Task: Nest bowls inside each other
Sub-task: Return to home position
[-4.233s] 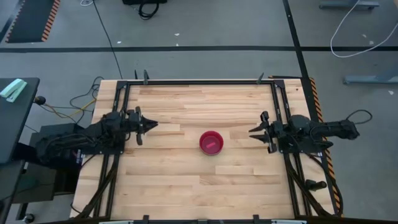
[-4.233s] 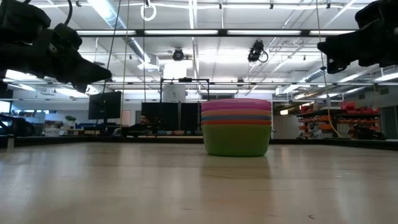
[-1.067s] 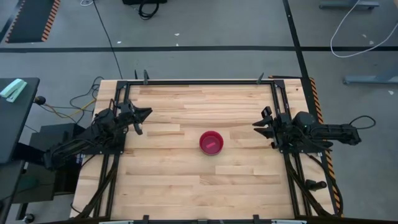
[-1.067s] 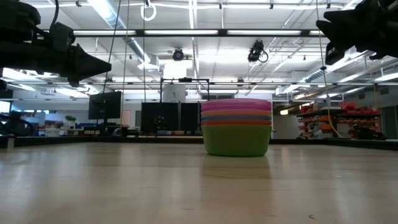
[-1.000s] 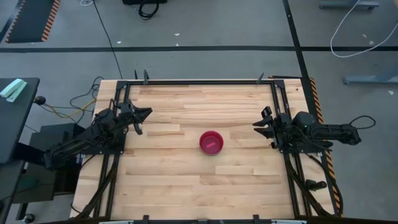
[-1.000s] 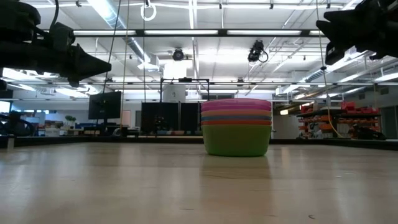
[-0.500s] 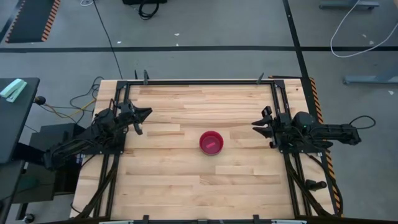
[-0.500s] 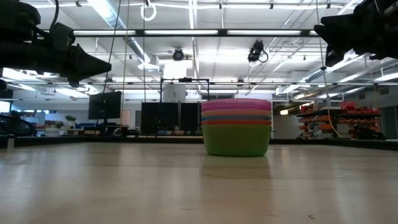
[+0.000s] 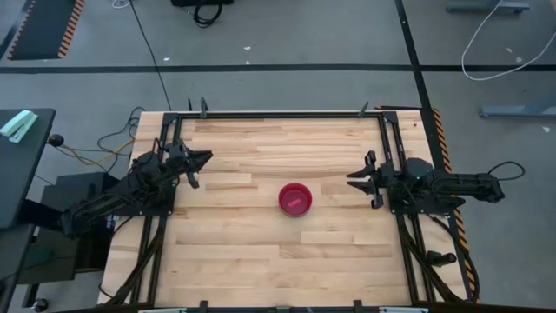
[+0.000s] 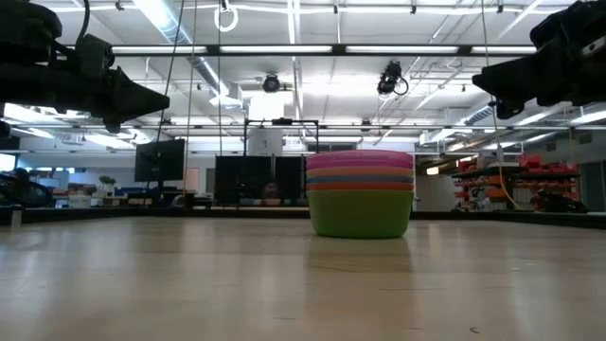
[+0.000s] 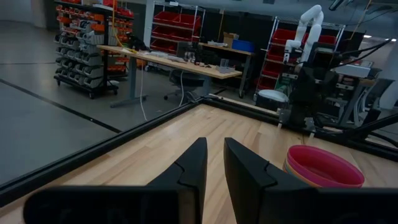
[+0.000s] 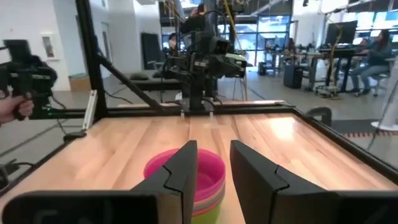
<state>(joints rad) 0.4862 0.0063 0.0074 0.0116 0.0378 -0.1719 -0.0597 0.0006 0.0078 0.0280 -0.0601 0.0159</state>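
Observation:
The bowls [image 9: 294, 199] stand nested in one stack near the table's middle, resting base down on the wood. In the low view [image 10: 360, 194] the green bowl is at the bottom, with orange, blue and purple rims above it and magenta-pink on top; no yellow bowl shows. My left gripper [image 9: 207, 158] hovers at the table's left side, above the wood, its fingers a narrow gap apart [image 11: 214, 146] and empty. My right gripper [image 9: 351, 180] hovers at the right side, pointing at the stack [image 12: 186, 177], open [image 12: 213, 149] and empty.
A black frame rail [image 9: 278, 115] runs round the wooden table. Bare wood lies on all sides of the stack. Beyond the table the right wrist view shows a person's hand holding a device [image 12: 15, 102] and seated people [image 12: 373, 53].
My right gripper has moved a little and stayed at about the same height. The stack has kept still, and my left gripper has moved a little and risen slightly.

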